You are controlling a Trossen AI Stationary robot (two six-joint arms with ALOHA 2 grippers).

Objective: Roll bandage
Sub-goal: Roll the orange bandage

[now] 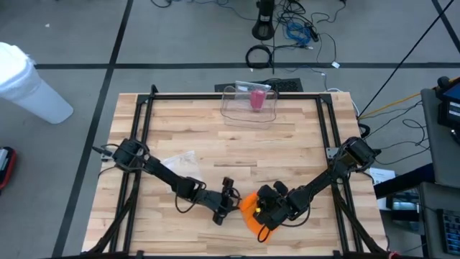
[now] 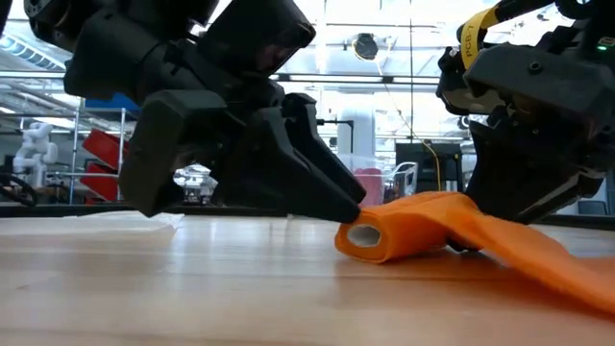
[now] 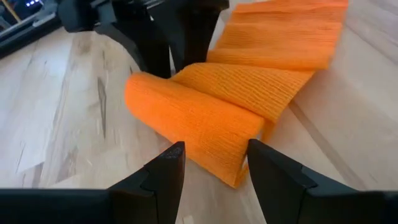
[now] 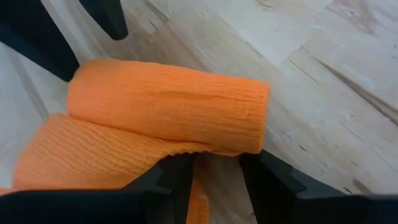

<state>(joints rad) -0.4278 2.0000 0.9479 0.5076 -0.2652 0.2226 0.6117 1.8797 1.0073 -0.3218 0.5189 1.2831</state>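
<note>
One orange bandage (image 1: 251,208) lies on the table (image 1: 237,155) near its front edge, partly wound into a single roll (image 3: 193,127) with a loose tail (image 2: 538,252) trailing flat across the wood. My left end effector (image 3: 211,171) sits low at one end of the roll, its two fingers apart with that end just between them and not pinched. My right end effector (image 4: 214,171) is at the other side, its fingers also apart, standing over the tail just beside the roll. So two end effectors crowd one bandage from both sides. Farther back I count one clear container (image 1: 250,103) with something pink (image 1: 256,98) inside, and one crumpled clear wrapper (image 1: 178,160) beside my left arm.
</note>
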